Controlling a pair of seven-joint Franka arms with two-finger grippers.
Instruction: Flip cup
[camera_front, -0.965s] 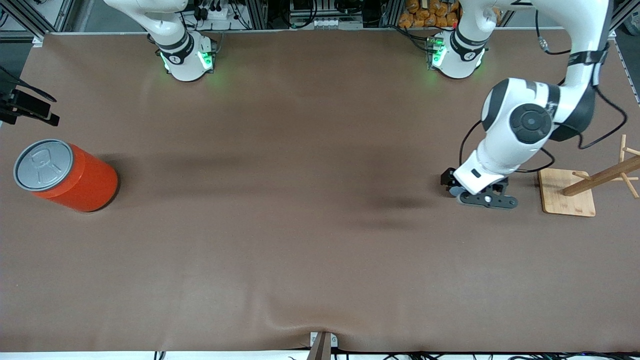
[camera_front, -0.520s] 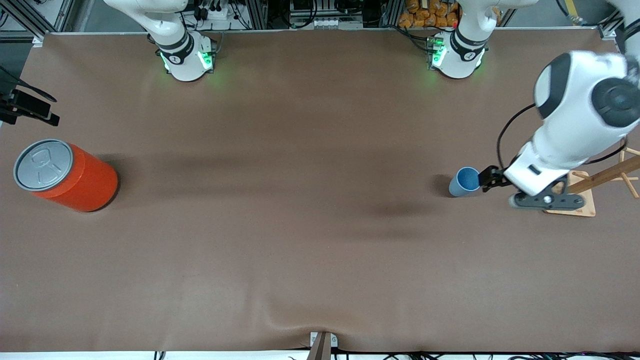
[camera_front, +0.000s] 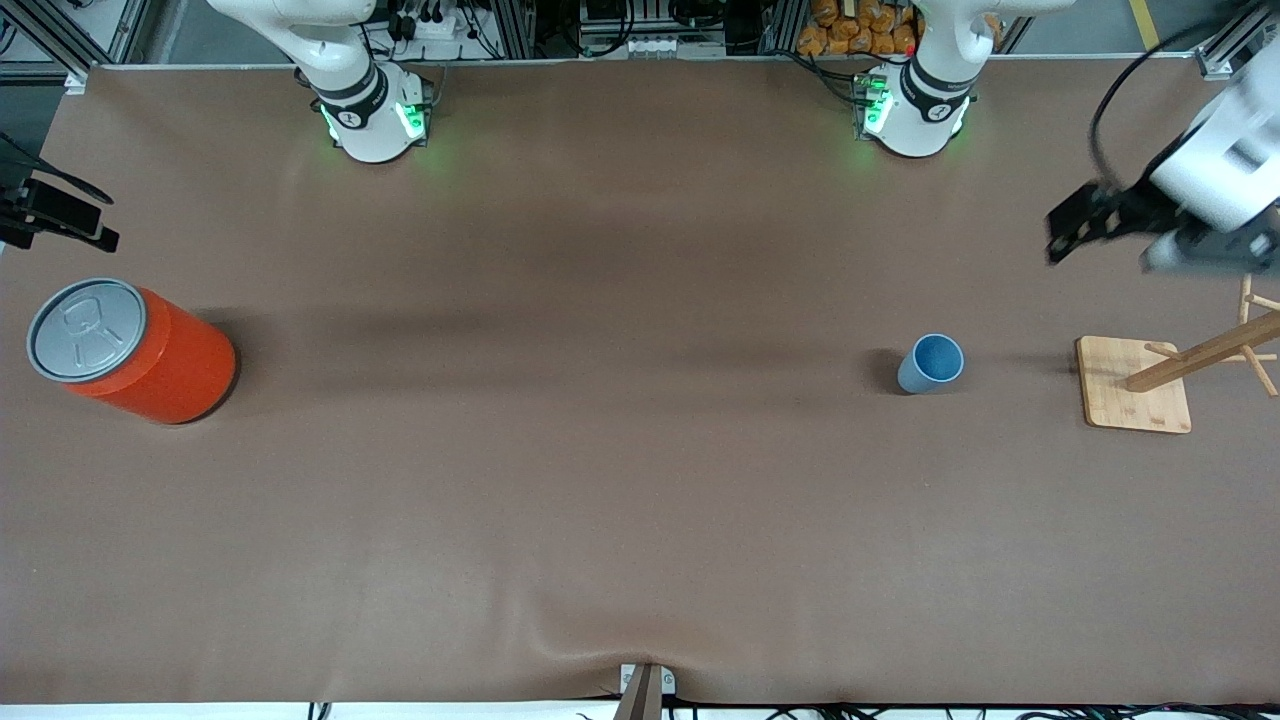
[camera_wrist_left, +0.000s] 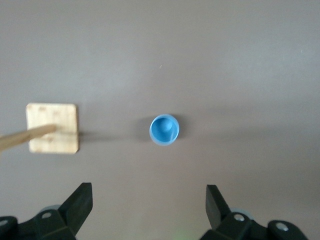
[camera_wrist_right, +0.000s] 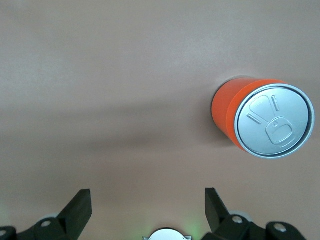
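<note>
Cup (camera_front: 931, 363) upright, apart from left tool (camera_front: 1110, 235).

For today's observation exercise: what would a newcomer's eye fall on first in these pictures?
Probably the big orange can with its grey lid, upright at the right arm's end of the table. Next, the small blue cup, mouth up, alone on the brown table beside a wooden rack at the left arm's end. The left pincer hangs open over the table near that end; the right pincer, open, waits.
</note>
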